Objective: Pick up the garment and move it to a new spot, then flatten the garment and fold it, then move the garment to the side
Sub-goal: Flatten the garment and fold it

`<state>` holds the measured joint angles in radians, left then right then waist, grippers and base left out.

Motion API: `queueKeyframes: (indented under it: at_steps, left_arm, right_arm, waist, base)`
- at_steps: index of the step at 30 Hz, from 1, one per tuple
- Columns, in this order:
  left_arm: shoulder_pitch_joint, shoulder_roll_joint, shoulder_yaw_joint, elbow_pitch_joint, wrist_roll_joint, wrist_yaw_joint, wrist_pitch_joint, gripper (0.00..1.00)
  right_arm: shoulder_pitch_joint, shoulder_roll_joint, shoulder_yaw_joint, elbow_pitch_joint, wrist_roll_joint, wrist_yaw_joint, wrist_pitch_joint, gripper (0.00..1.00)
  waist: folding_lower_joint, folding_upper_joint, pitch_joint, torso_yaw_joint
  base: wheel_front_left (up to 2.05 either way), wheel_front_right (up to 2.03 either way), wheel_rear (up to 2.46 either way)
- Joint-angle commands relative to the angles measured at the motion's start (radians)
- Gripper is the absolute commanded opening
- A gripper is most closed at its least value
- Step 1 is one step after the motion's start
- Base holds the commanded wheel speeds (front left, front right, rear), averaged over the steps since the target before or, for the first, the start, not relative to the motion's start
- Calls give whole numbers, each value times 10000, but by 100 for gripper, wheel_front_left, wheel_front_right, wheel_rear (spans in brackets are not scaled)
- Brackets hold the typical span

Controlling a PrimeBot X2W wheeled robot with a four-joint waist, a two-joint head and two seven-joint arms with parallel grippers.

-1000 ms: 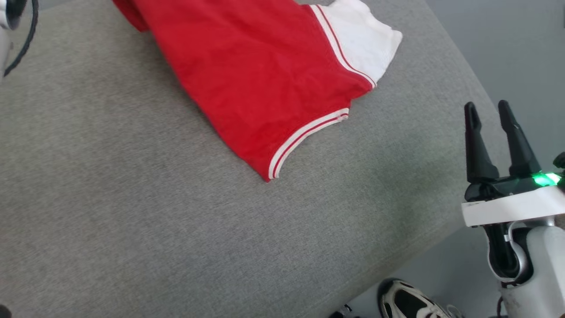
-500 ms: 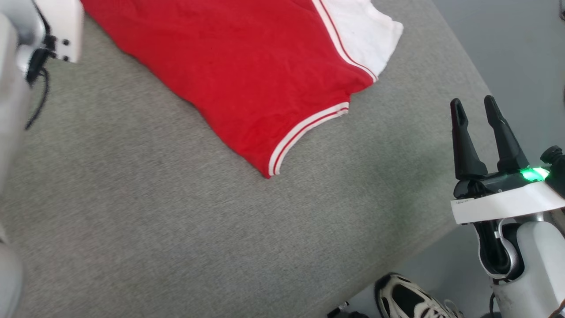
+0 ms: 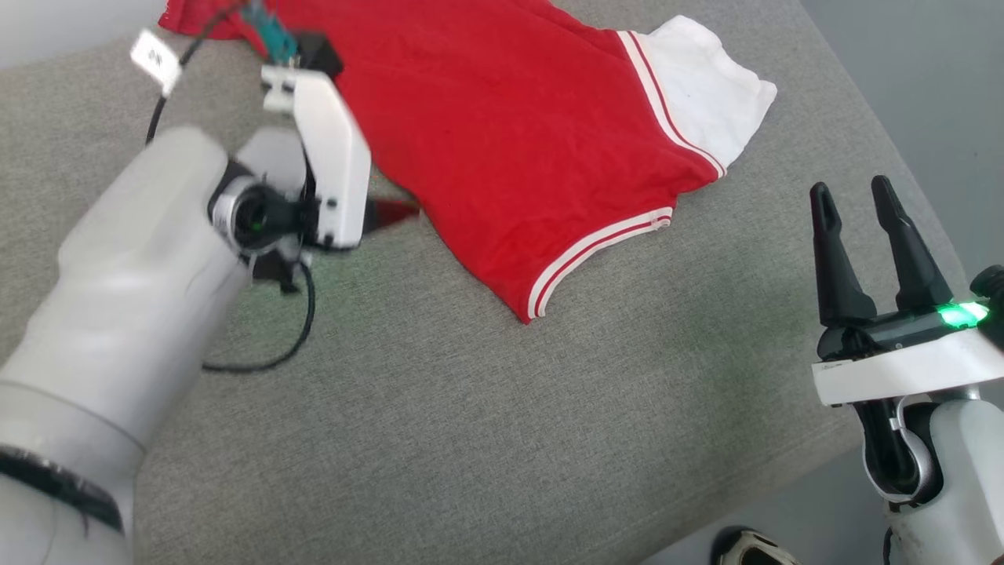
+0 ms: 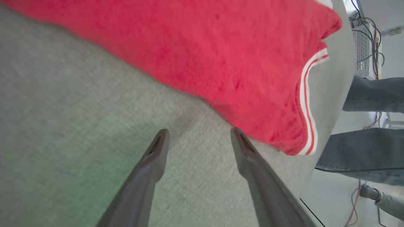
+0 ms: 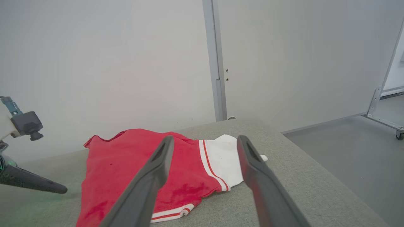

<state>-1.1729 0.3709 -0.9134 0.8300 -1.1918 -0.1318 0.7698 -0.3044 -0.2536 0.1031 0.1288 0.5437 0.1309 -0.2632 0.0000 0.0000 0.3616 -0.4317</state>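
While the garment (image 3: 510, 133) lies spread on the grey tabletop (image 3: 471, 431), I have my left pincer (image 4: 199, 134) wide and empty, one fingertip right at the garment's red edge. My right pincer (image 3: 851, 188) is parted too, holding nothing, well right of the garment.

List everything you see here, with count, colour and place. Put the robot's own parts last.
T-shirt: one, red with a white sleeve, on the table's far part.
Table: one, grey, under the T-shirt.
Shoe: one, white and black, on the floor near the table's right edge.
Trouser legs: two, grey-blue, a person's, beyond the table.
Left tool: one, dark, open, low over the table at the T-shirt's edge.
Right tool: one, dark, open, at the table's right side.
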Motion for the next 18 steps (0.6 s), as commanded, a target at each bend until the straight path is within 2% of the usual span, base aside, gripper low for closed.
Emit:
queueKeyframes:
  at_steps: [1,4,6,12,17,18]
  left_arm:
    - [332,-30,44,-116,-258,28,355,100]
    - [375,52,105,-272,-394,192,646,100]
    - [501,132,206,-276,-555,449,661,100]
    - [623,-26,672,-385,-1087,917,722,100]
    - [673,-137,736,-472,-1093,860,423,100]
    - [660,-172,775,-423,-1062,897,270,75]
  right_arm:
    - [75,40,53,-62,-55,-3,-19,100]
    - [59,62,85,-82,-27,-3,-19,100]
    - [9,124,68,-86,24,-3,-19,100]
    - [22,300,85,-14,104,-3,-19,100]
    - [11,419,96,42,108,-3,-19,100]
    - [-9,437,93,53,107,-3,-19,100]
  waist:
    - [0,0,53,-61]
    - [0,0,136,-176]
    - [0,0,242,-333]
    - [0,0,473,-751]
    - [0,0,548,-941]
    - [0,0,559,-956]
  base:
    - [0,0,0]
    - [0,0,0]
    - [0,0,0]
    - [0,0,0]
    - [0,0,0]
    - [0,0,0]
